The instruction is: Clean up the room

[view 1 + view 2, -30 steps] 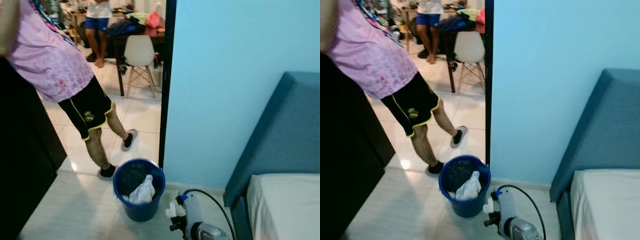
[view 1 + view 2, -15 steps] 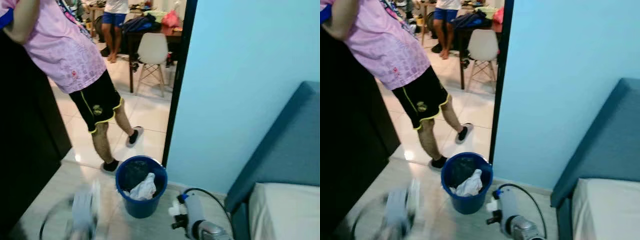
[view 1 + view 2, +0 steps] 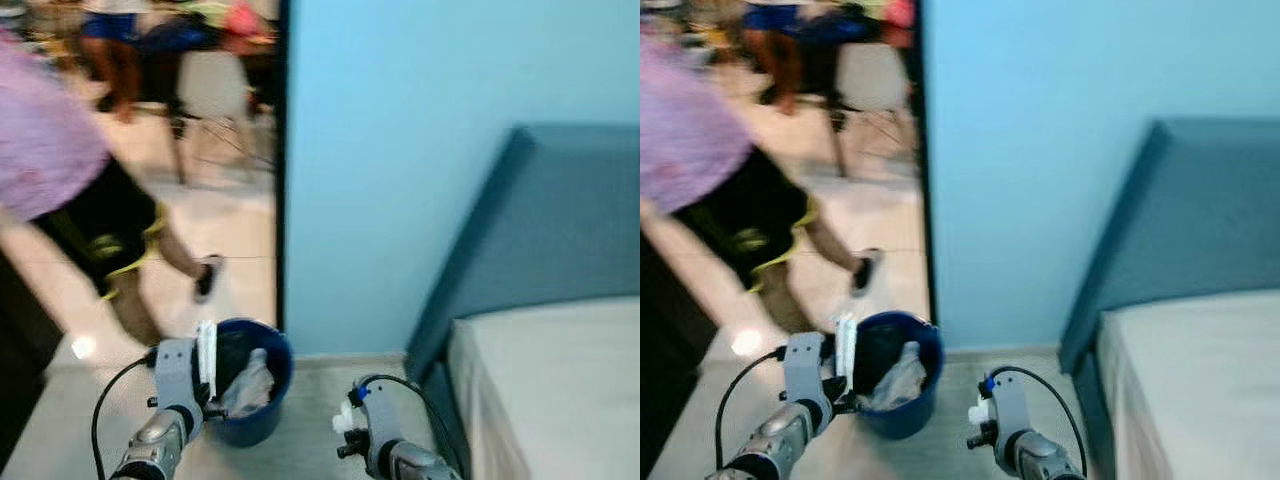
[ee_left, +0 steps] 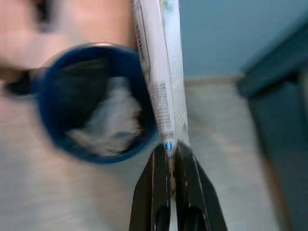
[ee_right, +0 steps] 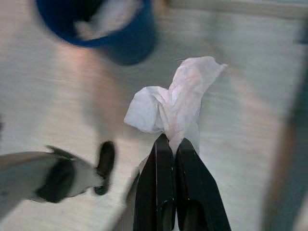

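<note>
A blue bin (image 3: 250, 392) stands on the floor by the door frame, with crumpled white rubbish (image 3: 245, 383) inside. My left gripper (image 4: 168, 147) is shut on a flat white wrapper (image 4: 159, 72), held upright beside the bin's rim (image 4: 96, 101) on its left side. To the bin's right, low over the floor, my right gripper (image 5: 172, 139) is shut on a crumpled white tissue (image 5: 173, 101). The bin (image 5: 101, 24) lies ahead of it and off to one side. Every view is blurred.
A person in a purple shirt and black shorts (image 3: 70, 190) stands in the doorway left of the bin. A bed with a teal headboard (image 3: 560, 220) and white mattress (image 3: 550, 390) is on the right. Another person and a white chair (image 3: 215, 90) are beyond the door.
The camera has swung, shifting the whole scene. My left arm has come up from the lower left to the bin's rim with the wrapper. The right arm stays low.
</note>
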You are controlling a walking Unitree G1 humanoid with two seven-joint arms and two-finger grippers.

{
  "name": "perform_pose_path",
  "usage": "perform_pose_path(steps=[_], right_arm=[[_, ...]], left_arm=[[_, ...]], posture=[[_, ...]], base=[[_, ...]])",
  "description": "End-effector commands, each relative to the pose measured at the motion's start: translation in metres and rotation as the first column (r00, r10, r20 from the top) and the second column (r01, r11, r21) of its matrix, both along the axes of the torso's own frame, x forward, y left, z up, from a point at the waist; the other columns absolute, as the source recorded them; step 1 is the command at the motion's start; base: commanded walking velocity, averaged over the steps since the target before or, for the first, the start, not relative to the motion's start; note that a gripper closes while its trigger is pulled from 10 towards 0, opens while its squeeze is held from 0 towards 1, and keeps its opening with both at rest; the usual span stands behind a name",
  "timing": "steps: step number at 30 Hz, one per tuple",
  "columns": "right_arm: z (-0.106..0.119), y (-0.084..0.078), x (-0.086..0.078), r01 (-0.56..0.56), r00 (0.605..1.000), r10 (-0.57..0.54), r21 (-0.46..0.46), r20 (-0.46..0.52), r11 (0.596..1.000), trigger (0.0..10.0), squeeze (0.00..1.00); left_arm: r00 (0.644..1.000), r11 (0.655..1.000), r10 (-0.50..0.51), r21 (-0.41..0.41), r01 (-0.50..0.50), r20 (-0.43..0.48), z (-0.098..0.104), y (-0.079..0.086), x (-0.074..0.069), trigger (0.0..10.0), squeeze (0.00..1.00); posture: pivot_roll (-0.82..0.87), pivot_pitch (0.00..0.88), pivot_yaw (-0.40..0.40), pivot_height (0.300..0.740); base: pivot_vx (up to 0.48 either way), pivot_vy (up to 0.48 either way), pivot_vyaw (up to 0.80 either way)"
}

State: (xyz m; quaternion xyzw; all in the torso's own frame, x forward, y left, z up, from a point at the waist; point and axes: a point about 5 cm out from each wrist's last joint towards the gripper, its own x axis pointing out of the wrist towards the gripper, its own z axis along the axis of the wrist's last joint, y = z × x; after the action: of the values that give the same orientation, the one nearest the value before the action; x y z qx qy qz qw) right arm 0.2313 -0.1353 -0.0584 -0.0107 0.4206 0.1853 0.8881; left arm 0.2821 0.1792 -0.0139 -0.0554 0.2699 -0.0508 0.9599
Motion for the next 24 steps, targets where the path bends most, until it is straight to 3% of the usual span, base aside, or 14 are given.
perform_pose_path(steps=[1, 12, 16, 17, 18, 19, 20, 23, 24], right_arm=[[0.004, 0.003, 0.005, -0.003, 1.000, 0.002, 0.004, 0.022, 1.000, 10.0, 0.00], [0.004, 0.003, 0.005, -0.012, 1.000, 0.013, -0.006, 0.023, 1.000, 10.0, 0.00], [0.003, 0.002, 0.005, -0.014, 1.000, 0.015, -0.012, 0.020, 1.000, 10.0, 0.00], [0.003, 0.002, 0.005, -0.016, 1.000, 0.016, -0.016, 0.018, 1.000, 10.0, 0.00], [0.003, 0.002, 0.005, -0.016, 1.000, 0.016, -0.016, 0.018, 1.000, 10.0, 0.00], [0.003, 0.002, 0.004, -0.016, 1.000, 0.017, -0.019, 0.016, 1.000, 10.0, 0.00], [0.003, 0.002, 0.004, -0.016, 1.000, 0.017, -0.019, 0.016, 1.000, 10.0, 0.00], [0.002, 0.001, 0.003, -0.018, 1.000, 0.019, -0.023, 0.011, 1.000, 10.0, 0.00], [0.002, 0.001, 0.003, -0.018, 1.000, 0.019, -0.023, 0.011, 1.000, 10.0, 0.00]], left_arm=[[0.999, 1.000, -0.005, 0.015, 0.006, -0.042, -0.007, 0.003, -0.007, 10.0, 0.00], [0.993, 1.000, 0.000, 0.023, 0.003, -0.115, -0.019, 0.008, -0.022, 10.0, 0.00], [0.985, 0.997, 0.016, 0.072, -0.004, -0.171, -0.025, 0.010, -0.028, 10.0, 0.00], [0.975, 0.991, 0.026, 0.131, 0.003, -0.221, -0.030, 0.013, -0.033, 10.0, 0.00], [0.975, 0.991, 0.026, 0.131, 0.003, -0.221, -0.030, 0.013, -0.033, 10.0, 0.00], [0.955, 0.982, 0.058, 0.190, -0.002, -0.292, -0.037, 0.017, -0.042, 10.0, 0.00], [0.955, 0.982, 0.058, 0.190, -0.002, -0.292, -0.037, 0.017, -0.042, 10.0, 0.00], [0.888, 0.965, 0.133, 0.263, -0.015, -0.440, -0.055, 0.024, -0.070, 10.0, 0.00], [0.888, 0.965, 0.133, 0.263, -0.015, -0.440, -0.055, 0.024, -0.070, 10.0, 0.00]], posture=[[-0.07, 0.023, -0.049, 0.740], [-0.07, 0.033, -0.049, 0.740], [-0.08, 0.033, -0.048, 0.740], [-0.08, 0.034, -0.046, 0.740], [-0.08, 0.034, -0.046, 0.740], [-0.08, 0.035, -0.046, 0.740], [-0.08, 0.035, -0.046, 0.740], [-0.08, 0.038, -0.045, 0.740], [-0.08, 0.038, -0.045, 0.740]], base=[[0.480, 0.000, 0.00], [0.480, 0.000, 0.00], [0.000, 0.000, 0.00], [0.000, 0.000, 0.00], [0.000, 0.000, 0.00], [0.000, 0.000, 0.00], [0.000, 0.000, 0.00], [0.000, 0.000, 0.00], [0.000, 0.000, 0.00]])
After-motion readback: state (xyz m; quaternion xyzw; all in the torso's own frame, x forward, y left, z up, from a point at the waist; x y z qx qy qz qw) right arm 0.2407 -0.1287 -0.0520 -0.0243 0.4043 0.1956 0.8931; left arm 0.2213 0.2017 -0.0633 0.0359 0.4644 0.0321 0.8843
